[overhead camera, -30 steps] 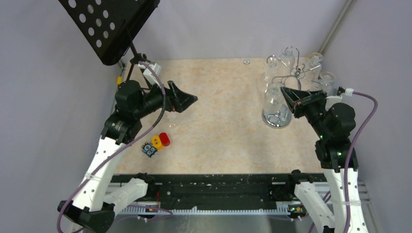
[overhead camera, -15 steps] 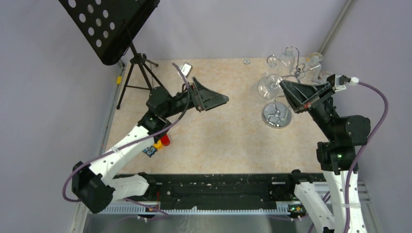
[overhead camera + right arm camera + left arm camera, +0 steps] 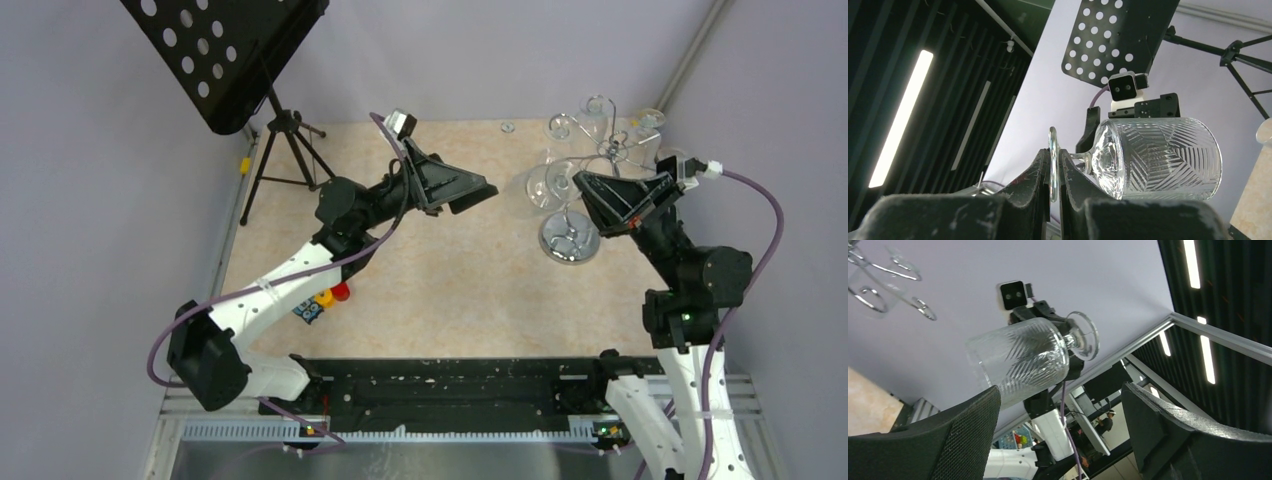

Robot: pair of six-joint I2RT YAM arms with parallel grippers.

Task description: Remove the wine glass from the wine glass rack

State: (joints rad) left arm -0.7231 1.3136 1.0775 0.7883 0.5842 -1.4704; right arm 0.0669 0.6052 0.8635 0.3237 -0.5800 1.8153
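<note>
The wine glass (image 3: 537, 186), clear with a cut pattern, lies on its side in the air to the left of the chrome wine glass rack (image 3: 607, 150), apart from it. My right gripper (image 3: 583, 187) is shut on the glass's round foot (image 3: 1052, 161); the bowl (image 3: 1160, 156) points away from it. My left gripper (image 3: 487, 190) is open and empty, just left of the bowl. In the left wrist view the glass (image 3: 1020, 360) hangs above and between the spread fingers (image 3: 955, 437). The rack's looped arms (image 3: 890, 287) show at the top left of that view.
Several more glasses hang on the rack, above its mirrored base (image 3: 570, 240). A black music stand (image 3: 225, 55) on a tripod (image 3: 285, 150) stands at the back left. Small coloured toys (image 3: 325, 295) lie under the left arm. A small ring (image 3: 507, 127) lies at the back edge.
My right gripper has lifted the glass away from the rack and tipped it leftward. My left arm has swung from the left side across to the middle, up to the glass's bowl.
</note>
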